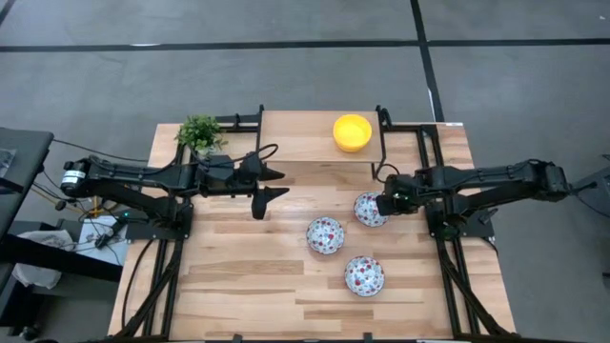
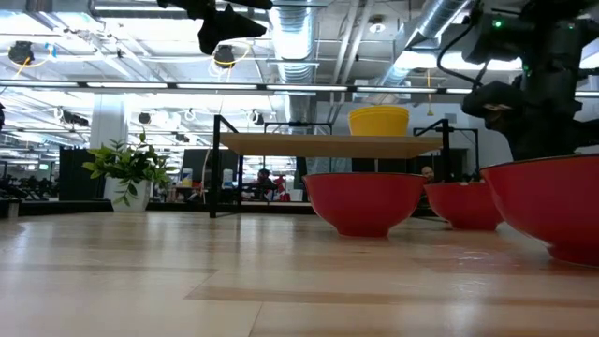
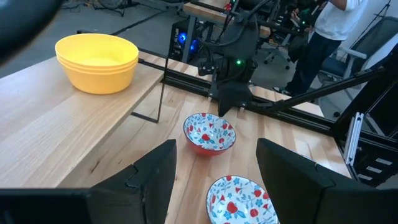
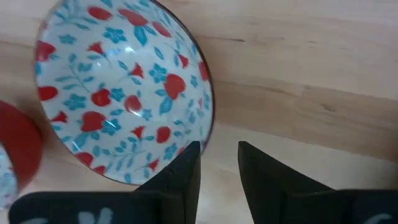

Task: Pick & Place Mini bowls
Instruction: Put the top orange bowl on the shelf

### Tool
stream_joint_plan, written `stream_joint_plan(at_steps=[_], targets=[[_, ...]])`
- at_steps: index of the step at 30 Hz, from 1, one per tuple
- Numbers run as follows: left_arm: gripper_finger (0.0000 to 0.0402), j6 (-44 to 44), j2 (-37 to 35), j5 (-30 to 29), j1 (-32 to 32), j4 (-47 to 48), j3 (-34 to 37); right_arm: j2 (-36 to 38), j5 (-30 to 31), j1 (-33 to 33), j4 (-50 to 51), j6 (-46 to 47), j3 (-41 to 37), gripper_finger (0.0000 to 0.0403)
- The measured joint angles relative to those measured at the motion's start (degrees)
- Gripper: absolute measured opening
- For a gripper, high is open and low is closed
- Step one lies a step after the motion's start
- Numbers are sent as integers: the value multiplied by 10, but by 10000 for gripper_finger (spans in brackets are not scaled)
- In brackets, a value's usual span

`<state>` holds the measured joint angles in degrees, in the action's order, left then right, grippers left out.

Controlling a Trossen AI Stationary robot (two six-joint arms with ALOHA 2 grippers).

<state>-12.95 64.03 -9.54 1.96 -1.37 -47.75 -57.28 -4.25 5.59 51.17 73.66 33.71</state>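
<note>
Three white mini bowls with red-and-blue flowers sit upright on the wooden table point(image 1: 238, 286): one on the right point(image 1: 368, 211), one in the middle point(image 1: 324, 234), one nearer the front point(image 1: 364, 275). A stack of yellow mini bowls point(image 1: 352, 132) stands on a raised shelf at the back. My right gripper point(image 4: 219, 149) points down at the right-hand floral bowl point(image 4: 118, 87), open by a narrow gap in which only bare table shows. My left gripper point(image 1: 282, 183) hangs open high over the table's left half, nothing between its fingers. My right gripper comes from above at the right-hand bowl's rim point(image 4: 205, 127) on the side toward the table's right edge. One fingertip point(image 4: 186, 165) stands over that rim, the other beyond the bowl over the table. Whether the finger touches the rim, I cannot tell.
A small green potted plant point(image 1: 200, 133) stands at the back left. The raised shelf point(image 1: 295, 133) on black legs spans the back. Black frame rails point(image 1: 457, 276) run along both sides. A person point(image 3: 329, 25) stands beyond the table's right side.
</note>
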Motion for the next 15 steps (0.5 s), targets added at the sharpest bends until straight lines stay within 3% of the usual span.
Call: stream_joint_plan(at_steps=[9, 15], targets=[[222, 0, 0, 0, 0, -1, 0, 41, 0, 27, -30, 13, -38, 98], [222, 1, 0, 0, 0, -1, 0, 40, 1, 41, -105, 11, -69, 98]])
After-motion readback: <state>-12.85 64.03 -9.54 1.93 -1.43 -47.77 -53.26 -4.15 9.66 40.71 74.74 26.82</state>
